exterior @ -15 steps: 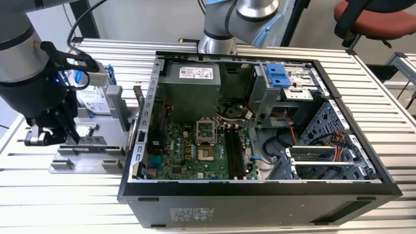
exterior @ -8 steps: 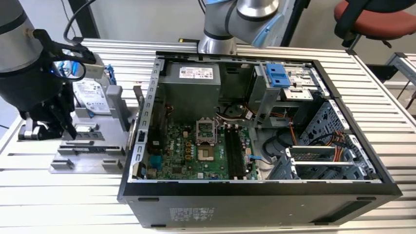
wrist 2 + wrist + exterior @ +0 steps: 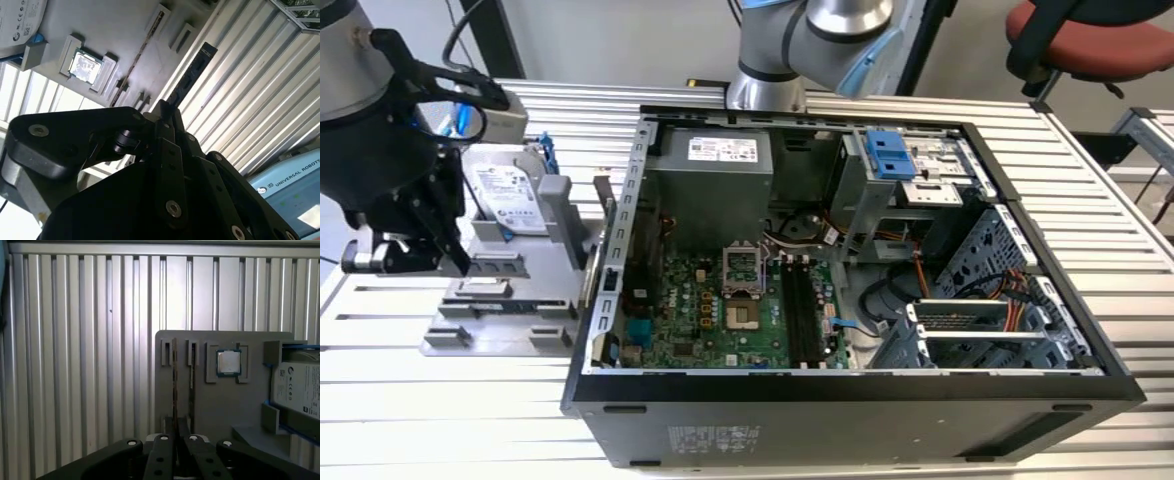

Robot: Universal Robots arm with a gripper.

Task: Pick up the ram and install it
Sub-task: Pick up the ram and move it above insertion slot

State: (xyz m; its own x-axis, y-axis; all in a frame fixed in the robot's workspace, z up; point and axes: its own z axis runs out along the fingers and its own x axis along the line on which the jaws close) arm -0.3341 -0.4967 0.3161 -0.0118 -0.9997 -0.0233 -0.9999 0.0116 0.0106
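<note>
The ram (image 3: 192, 75) is a long, thin, dark stick seen almost edge-on, sticking out from between my fingers. My gripper (image 3: 162, 112) is shut on its near end. In the second wrist view the ram hangs over the slatted table, just beside the grey holder plate (image 3: 115, 30). In the exterior view my gripper (image 3: 414, 255) is at the exterior view's left, next to the grey holder (image 3: 494, 290) and well away from the open computer case (image 3: 854, 385). The green motherboard (image 3: 720, 310) lies inside, with black slots (image 3: 803, 310) beside it.
The holder carries a silver hard drive (image 3: 507, 200) in a blue frame and a square chip (image 3: 229, 362). The case holds a power supply (image 3: 714, 170), a blue drive bracket (image 3: 891, 152) and cables. A second robot base (image 3: 767, 90) stands behind the case, and a red chair (image 3: 1101, 40) is at the back.
</note>
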